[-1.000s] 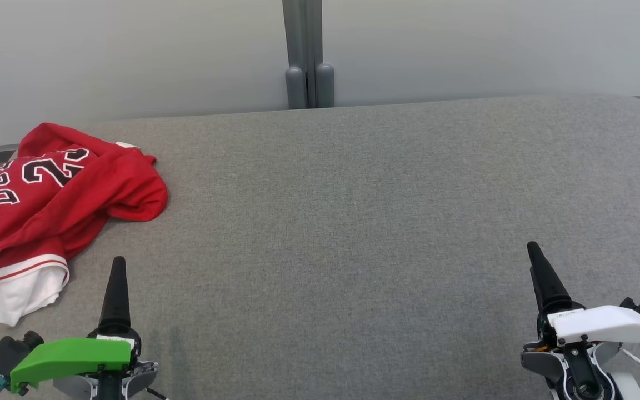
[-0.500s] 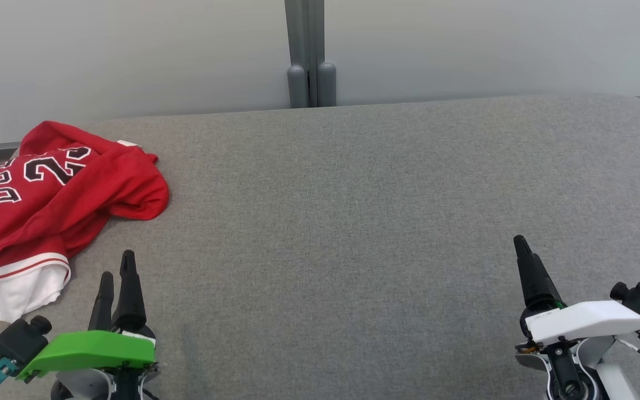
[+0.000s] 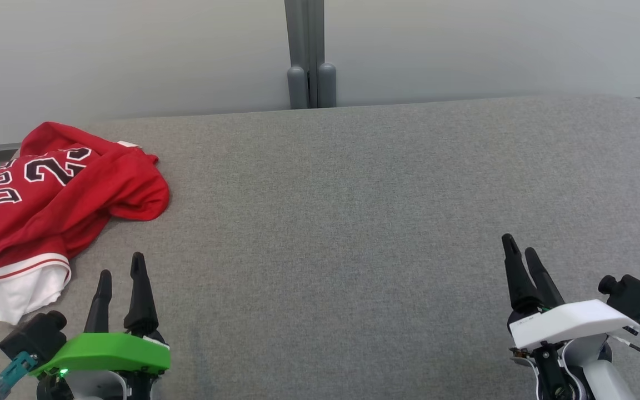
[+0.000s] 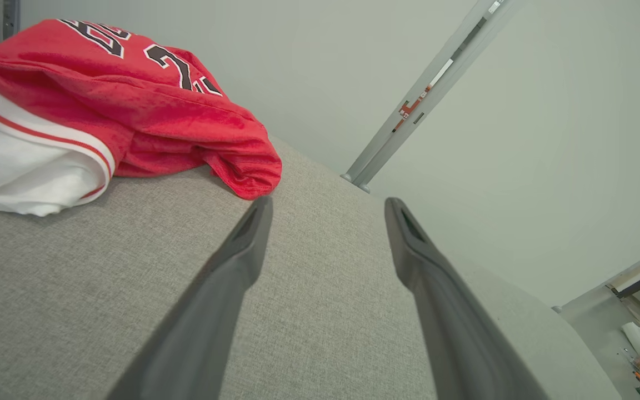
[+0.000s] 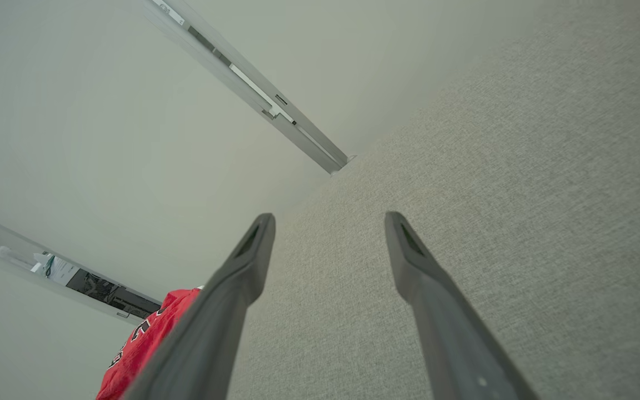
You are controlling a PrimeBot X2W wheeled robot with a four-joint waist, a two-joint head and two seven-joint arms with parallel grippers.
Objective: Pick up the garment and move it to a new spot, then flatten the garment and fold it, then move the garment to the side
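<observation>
The red garment is lying crumpled at the far left of the grey worktop. Near it, the left pincer is hovering with its 2 fingers spread and empty. At the near right, the right pincer is hovering spread too, well apart from the garment

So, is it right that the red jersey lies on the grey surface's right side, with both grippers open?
Not quite: the head view shows the red jersey on the left of the grey surface. The left gripper and right gripper are open.
</observation>
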